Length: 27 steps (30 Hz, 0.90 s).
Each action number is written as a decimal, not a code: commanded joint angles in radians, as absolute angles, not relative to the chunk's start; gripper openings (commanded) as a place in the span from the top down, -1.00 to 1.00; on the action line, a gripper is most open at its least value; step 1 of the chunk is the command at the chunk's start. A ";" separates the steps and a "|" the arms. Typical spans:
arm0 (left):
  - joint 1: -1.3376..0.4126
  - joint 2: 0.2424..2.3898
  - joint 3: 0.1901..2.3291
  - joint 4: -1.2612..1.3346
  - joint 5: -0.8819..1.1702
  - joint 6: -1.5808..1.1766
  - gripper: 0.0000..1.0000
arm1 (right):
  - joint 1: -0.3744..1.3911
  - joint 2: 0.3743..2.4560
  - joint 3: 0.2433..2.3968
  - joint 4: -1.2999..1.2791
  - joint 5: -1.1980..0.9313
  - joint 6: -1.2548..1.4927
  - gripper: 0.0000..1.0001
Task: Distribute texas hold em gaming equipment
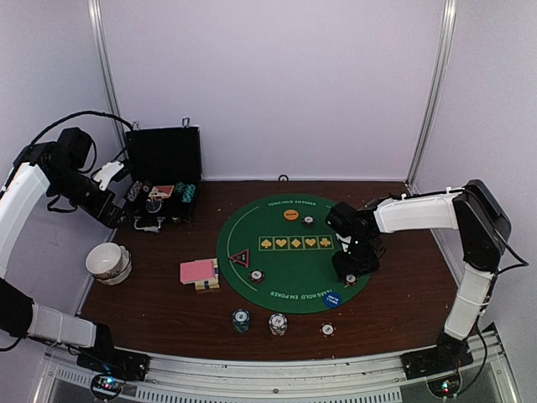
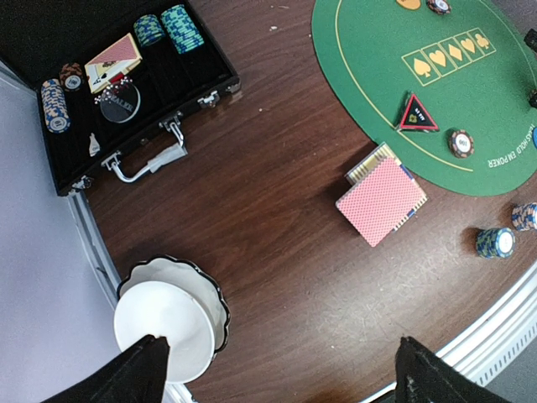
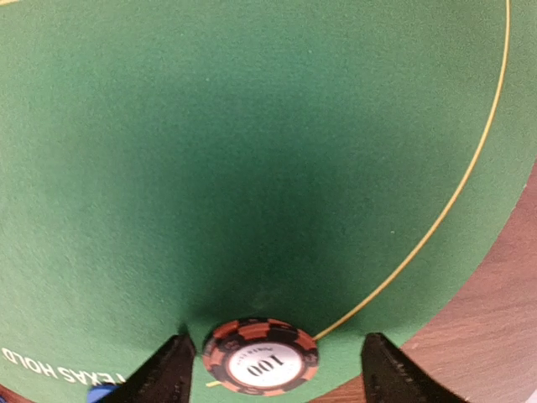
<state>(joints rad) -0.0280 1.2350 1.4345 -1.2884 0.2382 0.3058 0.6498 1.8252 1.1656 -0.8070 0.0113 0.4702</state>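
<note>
My right gripper (image 1: 352, 267) is open and low over the right side of the green poker mat (image 1: 289, 267). A brown-red "100" chip (image 3: 260, 357) lies flat on the mat between its fingers (image 3: 164, 376), touching neither. My left gripper (image 2: 285, 378) is open and empty, high over the table's left side between the black case and the bowl. Pink-backed cards (image 1: 200, 272) lie left of the mat. On the mat are a red-black triangle marker (image 1: 240, 258), two more chips, an orange disc (image 1: 291, 214) and a blue disc (image 1: 333, 300).
The open black case (image 1: 162, 180) at the back left holds chip stacks (image 2: 172, 27) and cards. A white bowl (image 1: 107, 261) stands at the left edge. Two small chip stacks (image 1: 242, 320) and a single chip are on the brown table near the front edge.
</note>
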 commanded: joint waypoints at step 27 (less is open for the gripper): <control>-0.028 1.226 1.475 -1.305 0.230 0.330 -0.95 | 1.261 1.937 1.716 -0.981 0.038 0.477 -0.97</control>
